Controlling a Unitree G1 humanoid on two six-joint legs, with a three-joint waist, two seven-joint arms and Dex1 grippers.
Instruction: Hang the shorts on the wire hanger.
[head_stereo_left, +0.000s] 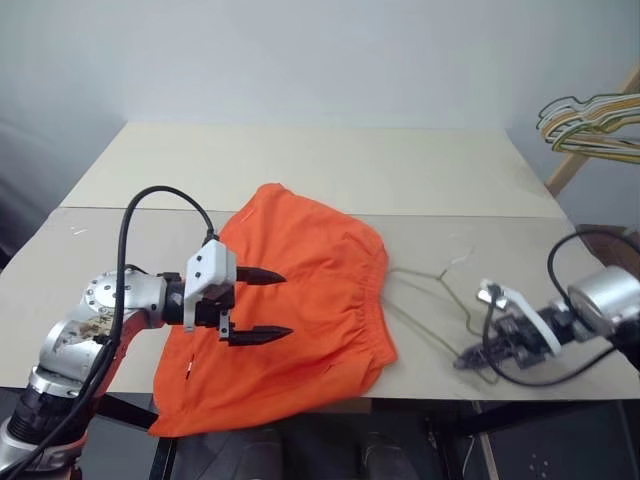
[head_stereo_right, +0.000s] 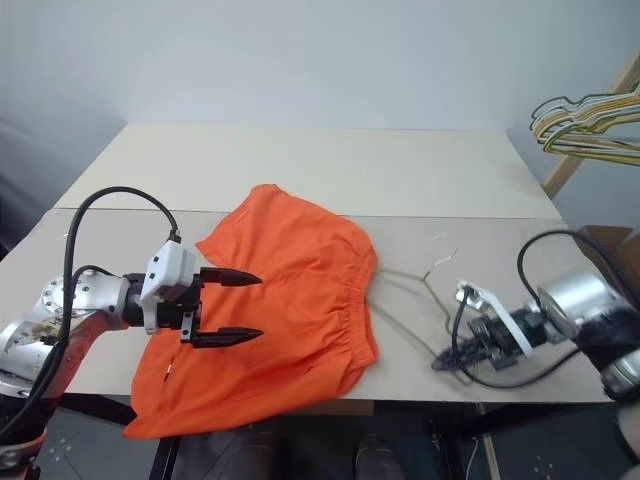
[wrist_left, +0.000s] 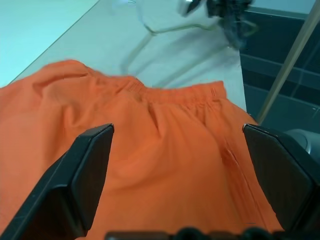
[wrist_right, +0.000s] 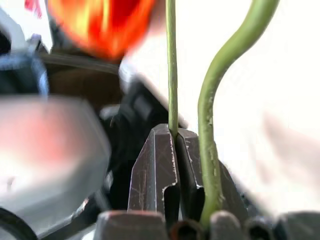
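The bright orange shorts (head_stereo_left: 300, 290) lie flat on the table (head_stereo_left: 330, 170), their gathered waistband to the right and one corner hanging over the front edge. My left gripper (head_stereo_left: 285, 303) hovers open well above the shorts' left half, pointing right, with nothing between its fingers (wrist_left: 85, 170). The thin olive wire hanger (head_stereo_left: 440, 268) lies on the table right of the shorts, one end reaching the waistband. Near the table's front right edge my right gripper (head_stereo_left: 470, 357) is shut on the hanger's wire (wrist_right: 171, 65).
A bunch of yellow, green and pale wire hangers (head_stereo_left: 590, 125) hangs on a wooden bar at the back right. A seam crosses the tabletop under the shorts' back corner. Black cables loop around both wrists. The table's far half is almost bare.
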